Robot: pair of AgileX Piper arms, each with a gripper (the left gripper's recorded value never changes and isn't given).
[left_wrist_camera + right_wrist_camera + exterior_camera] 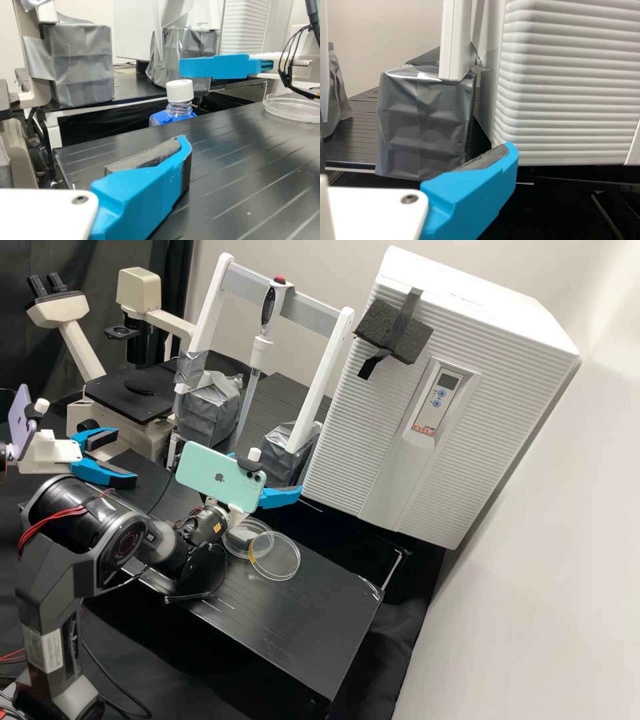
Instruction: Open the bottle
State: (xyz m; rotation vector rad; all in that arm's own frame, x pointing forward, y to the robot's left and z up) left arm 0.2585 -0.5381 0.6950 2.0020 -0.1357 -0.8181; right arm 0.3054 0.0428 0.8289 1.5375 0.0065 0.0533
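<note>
Bottle (179, 102) sits low in the gap just past the far edge of the bench (300, 613), with its white cap (179, 91) poking above the top. My left gripper (127, 455) has its jaws spread and is lined up on it, I'd guess to steady the body. My right gripper (293, 493) hovers near the cap, probably for the twist, and it's spread.

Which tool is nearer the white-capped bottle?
Right. The right tool sits just by the cap of the bottle; the left tool is well back across the bench.
</note>
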